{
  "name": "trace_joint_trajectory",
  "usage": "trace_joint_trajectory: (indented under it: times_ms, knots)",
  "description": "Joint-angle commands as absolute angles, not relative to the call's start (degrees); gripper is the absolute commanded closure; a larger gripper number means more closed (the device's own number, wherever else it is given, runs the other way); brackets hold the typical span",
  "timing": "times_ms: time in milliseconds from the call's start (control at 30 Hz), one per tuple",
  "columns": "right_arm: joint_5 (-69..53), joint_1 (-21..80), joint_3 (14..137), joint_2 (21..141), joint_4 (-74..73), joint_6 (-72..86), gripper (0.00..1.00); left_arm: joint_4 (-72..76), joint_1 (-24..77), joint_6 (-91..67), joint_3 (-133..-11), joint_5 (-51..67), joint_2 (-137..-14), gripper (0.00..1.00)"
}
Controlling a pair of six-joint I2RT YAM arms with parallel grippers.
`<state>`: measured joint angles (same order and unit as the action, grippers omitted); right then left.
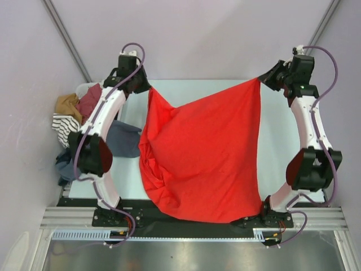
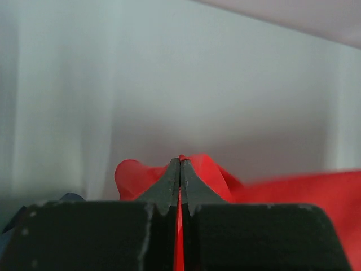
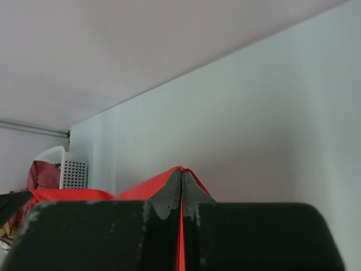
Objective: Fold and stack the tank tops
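Two robot arms hold a red tank top (image 1: 203, 158) spread between them over the pale bench (image 1: 276, 147). The left claw (image 1: 145, 88) is clamped on one upper corner at the far left and the right claw (image 1: 262, 81) on the other at the far right. The wrist views show each claw – left (image 2: 180, 169), right (image 3: 181, 179) – closed tight with red cloth pinched between its jaws. The upper edge sags between the two grips. The rest fans down the middle of the bench, bunched in folds on the left, its lower edge lying over the near rim between the arm bases. A grey-blue cloth (image 1: 124, 140) lies beside the left arm, and a basket (image 1: 70, 118) of mixed clothes stands at the bench's left edge.
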<state>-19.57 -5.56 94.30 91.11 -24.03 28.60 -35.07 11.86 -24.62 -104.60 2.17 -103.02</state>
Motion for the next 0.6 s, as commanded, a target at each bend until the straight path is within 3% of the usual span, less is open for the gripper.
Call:
trace_joint_trajectory:
  times_ms: [0,167,333,367,400,433,467,500,567]
  knots:
    - [-20.84,-6.59,95.89,93.32,-14.34,31.46,1.00,-31.47,11.34,-26.54,-110.46,3.69,-107.56,1.00]
    - [-18.46,-7.12,102.72,107.73,-12.30,32.34,1.00,-31.29,11.25,-28.39,-118.02,3.08,-119.32,1.00]
    - [-16.97,-7.47,110.99,116.62,-12.22,33.93,1.00,-35.24,10.02,-30.14,-134.02,2.63,-129.63,1.00]
    - [-16.96,-7.38,111.70,118.20,-12.65,33.66,1.00,-35.07,9.67,-30.32,-135.16,4.81,-130.68,0.91]
    - [-17.05,-7.38,112.14,118.56,-13.87,33.49,0.71,-35.94,9.32,-30.50,-136.39,5.88,-131.74,0.72]
    - [-17.31,-7.38,112.24,118.74,-14.41,32.96,0.55,-36.12,9.06,-29.89,-136.32,7.28,-131.83,0.54]
    - [-17.40,-7.47,110.32,118.31,-15.02,32.87,0.47,-36.47,9.05,-29.71,-135.80,7.90,-131.40,0.29]
    - [-17.32,-7.47,108.56,116.56,-14.86,32.78,0.38,-37.34,9.23,-29.53,-133.62,7.74,-130.61,0.23]
    - [-17.22,-7.65,100.17,112.87,-13.11,32.87,0.35,-36.57,9.49,-28.66,-129.22,7.73,-125.96,0.17]
